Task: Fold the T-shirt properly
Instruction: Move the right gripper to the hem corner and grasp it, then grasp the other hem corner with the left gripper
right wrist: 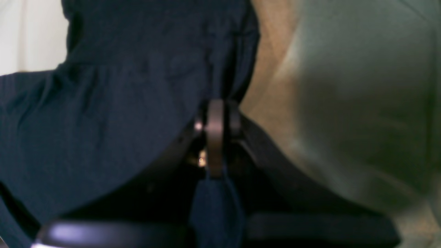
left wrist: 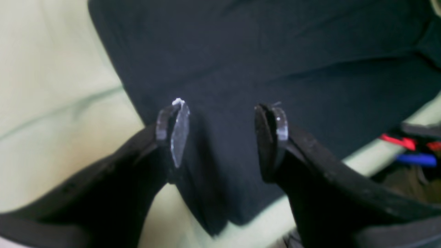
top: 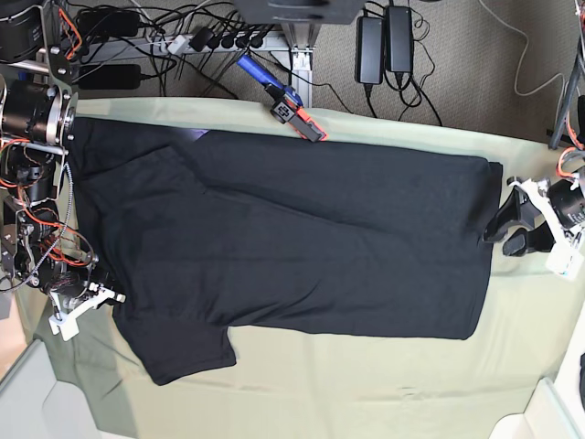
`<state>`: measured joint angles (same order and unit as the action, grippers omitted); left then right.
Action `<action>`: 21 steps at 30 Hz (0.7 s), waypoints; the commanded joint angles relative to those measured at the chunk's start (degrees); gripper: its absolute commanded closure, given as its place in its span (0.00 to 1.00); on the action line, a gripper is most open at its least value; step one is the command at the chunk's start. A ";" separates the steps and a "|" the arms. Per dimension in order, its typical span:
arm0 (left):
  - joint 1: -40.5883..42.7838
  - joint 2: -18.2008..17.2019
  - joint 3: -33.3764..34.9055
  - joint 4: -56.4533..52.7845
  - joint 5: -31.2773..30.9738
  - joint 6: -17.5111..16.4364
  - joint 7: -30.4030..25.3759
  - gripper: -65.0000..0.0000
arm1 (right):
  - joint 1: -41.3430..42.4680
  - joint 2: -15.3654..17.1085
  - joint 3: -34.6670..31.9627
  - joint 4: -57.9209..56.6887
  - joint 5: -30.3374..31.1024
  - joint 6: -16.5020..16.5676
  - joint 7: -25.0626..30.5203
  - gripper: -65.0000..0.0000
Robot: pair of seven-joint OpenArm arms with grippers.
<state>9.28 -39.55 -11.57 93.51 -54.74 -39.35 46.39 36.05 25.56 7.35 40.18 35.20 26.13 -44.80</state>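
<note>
In the left wrist view, the left gripper (left wrist: 222, 137) hung with its jaws wide apart and nothing between them, poised over one end of the T-shirt (left wrist: 262, 62), probably so it could close on that edge for a fold. The black cloth lay flat on the pale green cloth (left wrist: 58, 113), its corner pointing toward the camera. A red and blue tool (left wrist: 410, 150) sat off the far right edge, clear of the shirt.

In the right wrist view, the right gripper (right wrist: 215, 137) was clamped tight on the T-shirt (right wrist: 113, 113), a pinch of dark fabric showing below the pads; the picture was blurred, so which edge it held could not be told for sure, though it looked like a sleeve or shoulder part.

In the base view, the T-shirt (top: 302, 238) lay spread out almost flat across the pale green cloth (top: 384, 384), one sleeve sticking out at the near left. The right gripper (top: 87, 300) stood at the left edge by that sleeve, the left gripper (top: 516, 224) at the right edge by the hem. A red and blue tool (top: 283, 99) rested just beyond the far edge, not in the way; the arm on the left crowded that side
</note>
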 commanded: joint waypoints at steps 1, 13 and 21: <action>-2.19 -0.42 -0.52 -0.74 0.44 -0.65 -2.14 0.47 | 1.81 0.92 0.13 1.18 0.81 3.06 0.83 1.00; -31.56 6.67 10.16 -37.59 11.15 -0.65 -12.02 0.47 | 1.36 0.94 0.13 1.18 0.83 3.06 0.26 1.00; -44.59 12.33 14.08 -63.30 17.14 2.54 -18.80 0.47 | 1.36 0.94 0.13 1.18 0.83 3.06 -1.38 1.00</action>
<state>-33.36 -26.30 2.70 29.43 -37.32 -36.40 28.01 35.77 25.54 7.31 40.29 35.35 26.11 -46.70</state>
